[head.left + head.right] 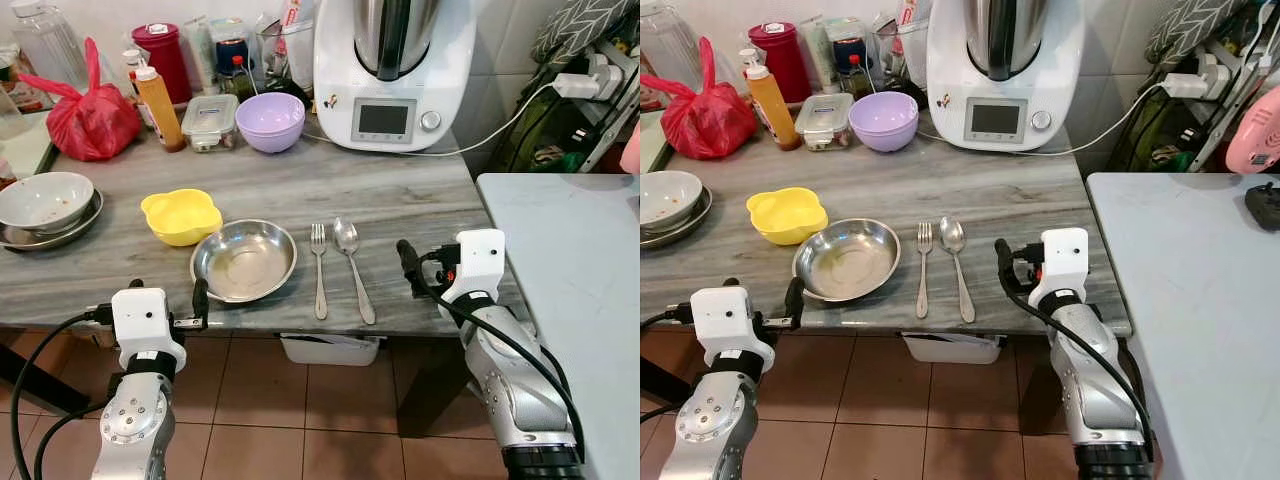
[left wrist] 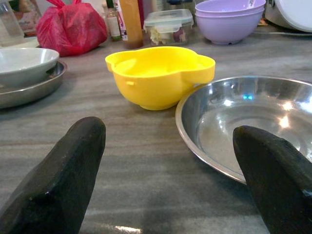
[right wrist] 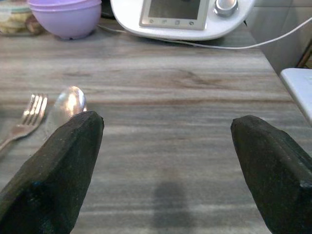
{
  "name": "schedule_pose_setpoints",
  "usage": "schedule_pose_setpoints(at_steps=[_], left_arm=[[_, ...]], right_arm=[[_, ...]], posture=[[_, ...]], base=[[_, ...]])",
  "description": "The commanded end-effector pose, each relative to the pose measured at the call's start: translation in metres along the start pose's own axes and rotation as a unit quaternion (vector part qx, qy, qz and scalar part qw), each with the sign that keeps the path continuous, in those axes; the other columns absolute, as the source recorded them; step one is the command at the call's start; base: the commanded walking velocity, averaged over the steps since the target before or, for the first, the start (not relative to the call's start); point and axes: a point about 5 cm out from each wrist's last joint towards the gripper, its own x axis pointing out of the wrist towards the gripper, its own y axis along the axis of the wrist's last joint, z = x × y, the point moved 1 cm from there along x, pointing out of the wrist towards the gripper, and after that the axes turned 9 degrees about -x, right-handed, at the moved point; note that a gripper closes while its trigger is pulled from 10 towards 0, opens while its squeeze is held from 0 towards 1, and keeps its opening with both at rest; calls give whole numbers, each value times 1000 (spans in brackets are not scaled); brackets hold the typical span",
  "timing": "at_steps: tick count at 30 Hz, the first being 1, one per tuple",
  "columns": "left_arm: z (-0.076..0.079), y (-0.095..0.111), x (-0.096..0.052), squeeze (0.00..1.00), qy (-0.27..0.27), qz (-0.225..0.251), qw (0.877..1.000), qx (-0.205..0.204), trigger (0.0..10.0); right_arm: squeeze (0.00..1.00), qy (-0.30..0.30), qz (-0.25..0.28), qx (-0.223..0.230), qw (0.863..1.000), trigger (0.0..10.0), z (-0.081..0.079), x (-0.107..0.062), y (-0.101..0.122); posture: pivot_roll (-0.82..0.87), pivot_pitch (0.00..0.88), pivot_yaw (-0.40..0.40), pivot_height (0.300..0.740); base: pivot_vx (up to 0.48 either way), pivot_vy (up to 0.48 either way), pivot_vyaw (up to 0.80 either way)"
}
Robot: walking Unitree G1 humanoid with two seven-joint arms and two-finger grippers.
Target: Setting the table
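**Place setting laid out, both hands empty at the near edge**

Cutlery lies between the two hands: the fork (image 1: 318,268) and the spoon (image 1: 352,265) sit side by side, apart from each other, with their heads toward the far wall and their handles running back to the near edge of the grey surface (image 1: 400,195). Their long axes point roughly along the robot's line of sight. Just left of the fork is the steel plate (image 1: 244,260), and the yellow bowl (image 1: 181,215) sits behind and to the left of the plate, close enough that I cannot tell if they touch.

The right hand (image 1: 412,268) hovers at the near edge, right of the spoon; its wrist view shows fingers spread wide with nothing between them and the spoon's bowl beyond one fingertip. So the spoon is the nearer piece for this arm, lying to its left.

The left hand (image 1: 165,305) is at the edge in front of the plate, also wide open and empty, the plate rim just ahead of one fingertip (image 2: 273,170). The plate and yellow bowl fall to this arm.
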Motion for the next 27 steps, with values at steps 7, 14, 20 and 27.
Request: schedule_pose_setpoints(at_steps=[7,14,20,27], left_arm=[[-2,4,2,0,8,2,1000,3,10000],[-1,3,2,0,8,-1,1000,2,10000],[-1,4,3,0,7,-2,1000,4,10000],[-2,4,4,0,7,-4,1000,6,10000]], right_arm=[[0,-8,10,-7,1000,10000,-1,4,4],[0,-4,6,-3,1000,10000,-2,5,3],[0,0,5,-3,1000,10000,-3,6,4],[0,-3,7,-4,1000,10000,-3,7,5]], posture=[[-99,75,60,740],[-99,75,62,740],[-99,76,63,740],[-96,79,68,740]], base=[[-267,0,0],[-298,0,0],[-311,0,0],[-311,0,0]])
